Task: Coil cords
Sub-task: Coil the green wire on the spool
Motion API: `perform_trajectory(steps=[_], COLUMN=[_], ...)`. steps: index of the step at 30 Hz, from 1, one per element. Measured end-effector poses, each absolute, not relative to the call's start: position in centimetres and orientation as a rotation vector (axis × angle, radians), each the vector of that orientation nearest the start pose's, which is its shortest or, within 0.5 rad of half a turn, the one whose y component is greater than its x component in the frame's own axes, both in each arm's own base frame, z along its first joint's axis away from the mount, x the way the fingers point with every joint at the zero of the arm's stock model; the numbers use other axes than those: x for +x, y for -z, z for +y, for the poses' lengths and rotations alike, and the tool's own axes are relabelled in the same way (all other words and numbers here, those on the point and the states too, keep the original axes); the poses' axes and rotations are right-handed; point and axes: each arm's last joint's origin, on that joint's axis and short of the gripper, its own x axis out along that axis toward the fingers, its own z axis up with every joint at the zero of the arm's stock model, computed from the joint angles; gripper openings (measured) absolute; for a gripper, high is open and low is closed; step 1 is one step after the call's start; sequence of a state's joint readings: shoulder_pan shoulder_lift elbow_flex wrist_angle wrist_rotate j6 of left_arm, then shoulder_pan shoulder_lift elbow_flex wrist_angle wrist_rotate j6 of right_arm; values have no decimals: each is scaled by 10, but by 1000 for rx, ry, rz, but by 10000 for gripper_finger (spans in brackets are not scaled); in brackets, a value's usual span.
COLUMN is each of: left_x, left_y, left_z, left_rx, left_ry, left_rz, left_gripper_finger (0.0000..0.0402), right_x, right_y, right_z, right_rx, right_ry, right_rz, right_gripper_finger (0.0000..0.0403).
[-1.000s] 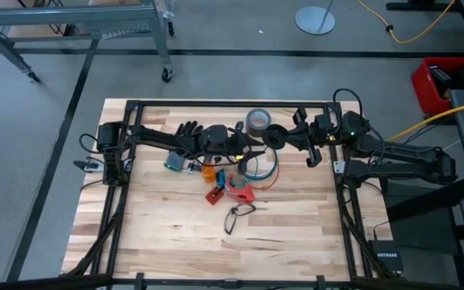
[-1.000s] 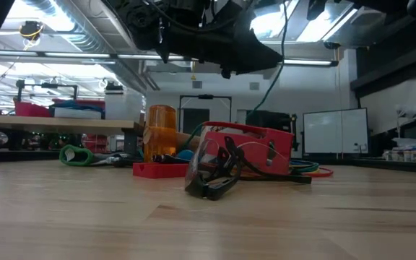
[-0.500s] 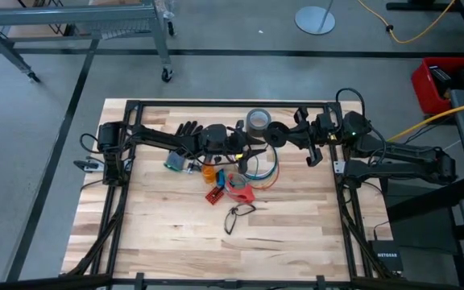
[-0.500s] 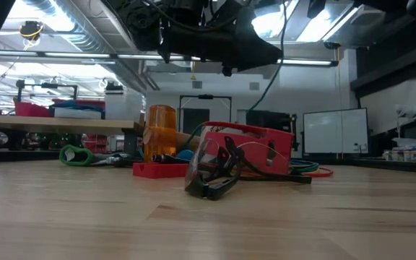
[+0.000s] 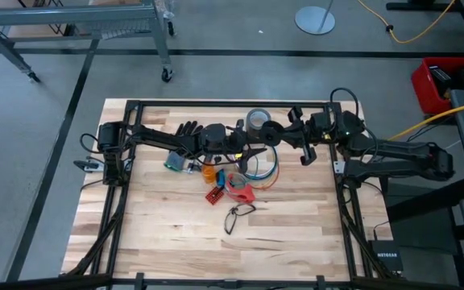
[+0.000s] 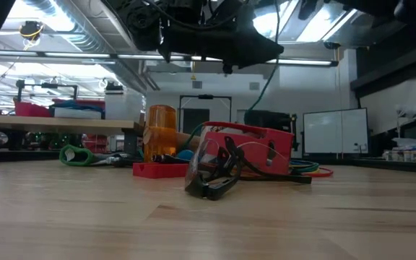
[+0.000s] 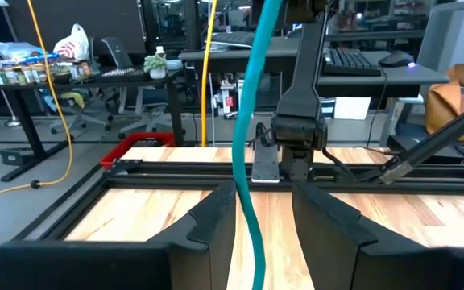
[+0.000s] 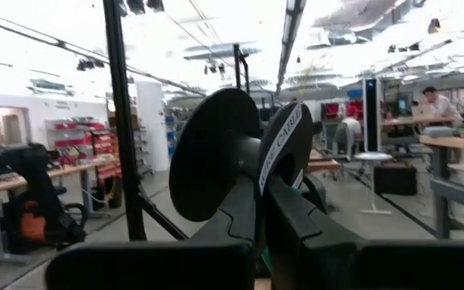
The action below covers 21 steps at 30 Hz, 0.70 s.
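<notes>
We see the left gripper (image 7: 263, 221) above the table's middle, fingers apart with 1 teal cord hanging between them. Right gripper (image 8: 260, 211) is clamped on a black spool (image 5: 273, 134) near the grey tape roll (image 5: 257, 120). The cords (image 5: 261, 170) lie looped beside the red block (image 5: 239, 188).

A robotics lab or workshop: a framed pale wooden table (image 5: 176, 242) on grey concrete floor, desks with black office chairs (image 7: 119, 56), a wheeled metal cart (image 5: 95, 24), ceiling strip lights (image 8: 296, 16).
</notes>
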State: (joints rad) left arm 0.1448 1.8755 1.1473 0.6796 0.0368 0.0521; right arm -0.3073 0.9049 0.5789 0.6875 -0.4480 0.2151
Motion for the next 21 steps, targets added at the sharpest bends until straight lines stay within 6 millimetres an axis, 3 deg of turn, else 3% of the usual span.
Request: perform_trajectory(steps=[9,16,21], left_x=[415,414,414], left_y=[-228,-225,-220], left_z=[62,62,62], left_rx=[45,42,14], left_ry=[-116,-118,-130], left_rz=[74,110,162], left_gripper_finger=[108,17,7], right_x=[190,190,188], right_y=[-326,-326,-321], right_z=[-46,-46,-44], right_rx=[70,71,106], right_ry=[-224,-241,-251], right_rz=[-360,-354,-267], right_gripper_finger=[12,12,12])
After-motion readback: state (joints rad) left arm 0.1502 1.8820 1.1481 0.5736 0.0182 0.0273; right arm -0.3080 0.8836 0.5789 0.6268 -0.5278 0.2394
